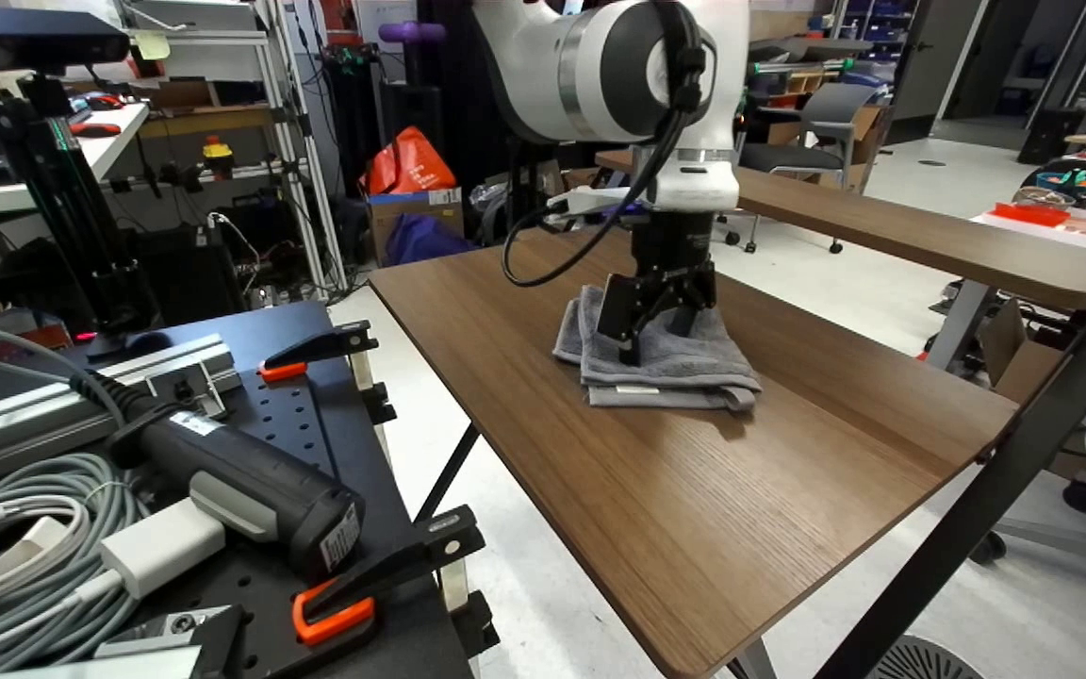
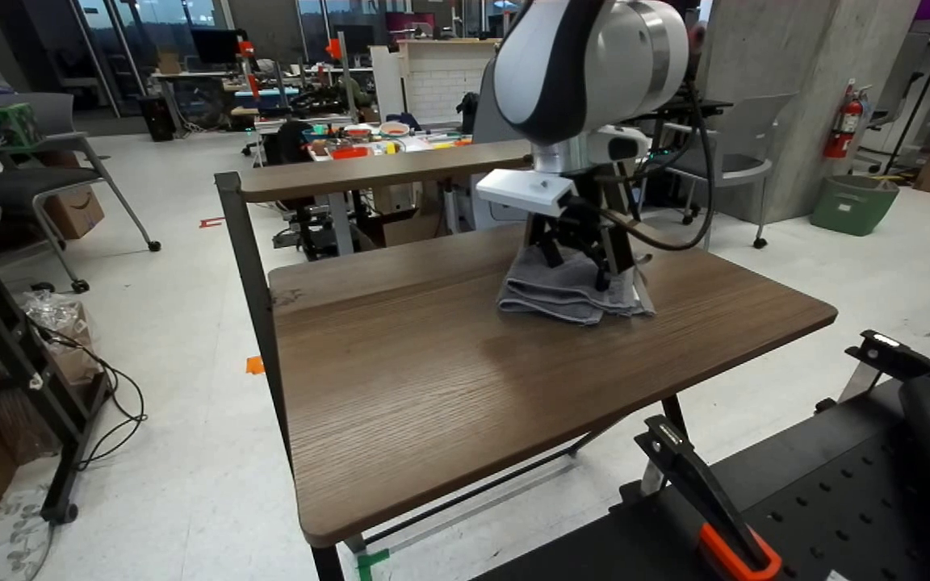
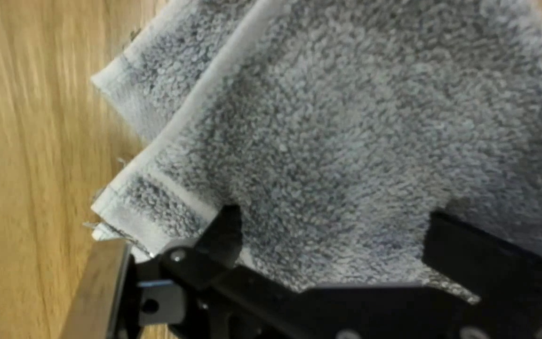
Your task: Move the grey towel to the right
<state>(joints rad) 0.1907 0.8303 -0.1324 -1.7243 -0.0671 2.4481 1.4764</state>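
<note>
The grey towel (image 1: 708, 368) lies folded in rumpled layers on the brown table. It also shows in an exterior view (image 2: 546, 294). In the wrist view the towel (image 3: 346, 117) fills most of the picture, with layered pale edges at the left. My gripper (image 1: 656, 343) points down over the towel with its fingers apart. It also shows in an exterior view (image 2: 578, 273). In the wrist view the gripper (image 3: 333, 221) is open, its two black fingertips well apart at the towel's surface. Whether the tips press into the cloth is hard to tell. The gripper hides part of the towel.
The brown table (image 1: 694, 509) has a raised wooden shelf (image 1: 929, 226) along one side and a dark metal upright (image 2: 251, 298) at one end. A black bench (image 1: 288, 415) with orange-tipped clamps (image 1: 336, 618), cables and a black tool stands beside it.
</note>
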